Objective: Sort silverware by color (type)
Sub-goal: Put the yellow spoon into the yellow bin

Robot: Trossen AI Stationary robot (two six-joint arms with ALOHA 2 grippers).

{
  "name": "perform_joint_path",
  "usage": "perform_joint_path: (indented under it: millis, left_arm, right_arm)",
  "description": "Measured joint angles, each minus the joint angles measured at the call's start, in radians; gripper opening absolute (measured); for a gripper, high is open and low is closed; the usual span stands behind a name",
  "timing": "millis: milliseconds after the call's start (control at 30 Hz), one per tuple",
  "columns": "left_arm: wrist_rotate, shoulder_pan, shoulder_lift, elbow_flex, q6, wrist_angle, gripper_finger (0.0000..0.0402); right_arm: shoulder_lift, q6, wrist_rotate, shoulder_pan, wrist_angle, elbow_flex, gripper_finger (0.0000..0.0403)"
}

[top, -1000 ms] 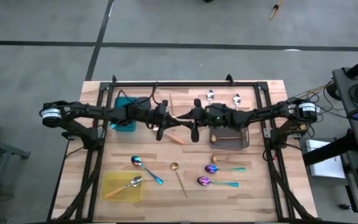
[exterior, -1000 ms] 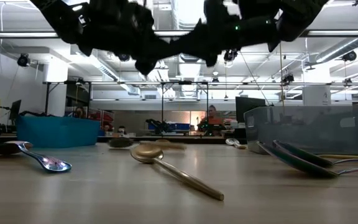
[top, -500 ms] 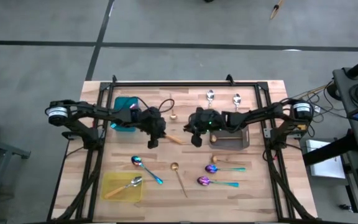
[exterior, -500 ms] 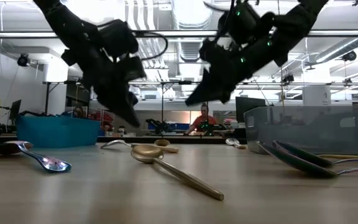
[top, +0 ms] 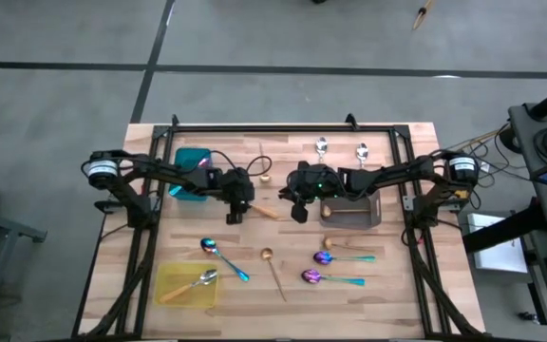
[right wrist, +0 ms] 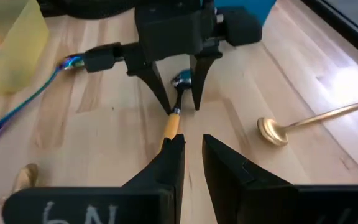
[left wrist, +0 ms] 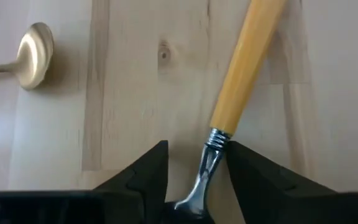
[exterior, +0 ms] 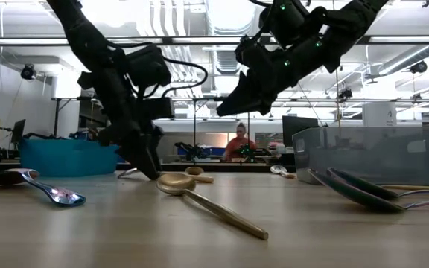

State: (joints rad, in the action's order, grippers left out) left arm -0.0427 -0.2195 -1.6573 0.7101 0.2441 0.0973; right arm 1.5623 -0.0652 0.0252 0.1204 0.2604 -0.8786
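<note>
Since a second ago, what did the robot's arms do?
The left pincer came down from high above the table and now straddles the neck of the orange-handled spoon, fingers open, not yet closed on it. The right pincer came down a little and hangs above the same spoon's handle end. The yellow tray and the other spoons stayed put.

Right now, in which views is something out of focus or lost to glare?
Low view: the gold spoon near the lens is soft, and bright ceiling lights leave both arms as silhouettes. Left wrist view: the orange-handled spoon is slightly soft. High view: evenly lit, no glare.
</note>
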Motion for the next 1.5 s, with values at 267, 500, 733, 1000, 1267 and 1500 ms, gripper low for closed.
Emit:
perform_joint_path:
  millis: [267, 500, 733, 1000, 1267, 1500]
  left_arm:
    - [-0.009, 0.002, -0.01, -0.001, 0.027, 0.006, 0.0054]
    - [-0.008, 0.007, 0.025, -0.007, 0.011, -0.002, 0.0011]
    - [-0.031, 0.01, 0.149, -0.02, -0.027, -0.088, 0.0007]
    - [-0.06, 0.036, 0.356, -0.027, -0.056, -0.21, 0.0006]
    - [-0.243, 0.154, 0.502, -0.052, -0.085, -0.594, 0.0004]
    - [-0.322, 0.244, 0.506, -0.135, -0.062, -0.902, 0.0004]
  right_arm:
    - [0.0, 0.021, 0.0, 0.0, 0.003, -0.001, 0.0047]
    - [-0.014, 0.014, 0.0, -0.002, -0.006, -0.001, 0.0047]
    - [-0.133, 0.061, 0.0, -0.017, -0.064, -0.001, 0.0047]
    - [-0.311, 0.186, -0.001, -0.062, -0.086, 0.01, 0.0047]
    - [-0.399, 0.298, 0.01, -0.13, 0.101, 0.074, 0.0047]
    - [-0.305, 0.284, 0.032, -0.164, 0.46, 0.201, 0.0047]
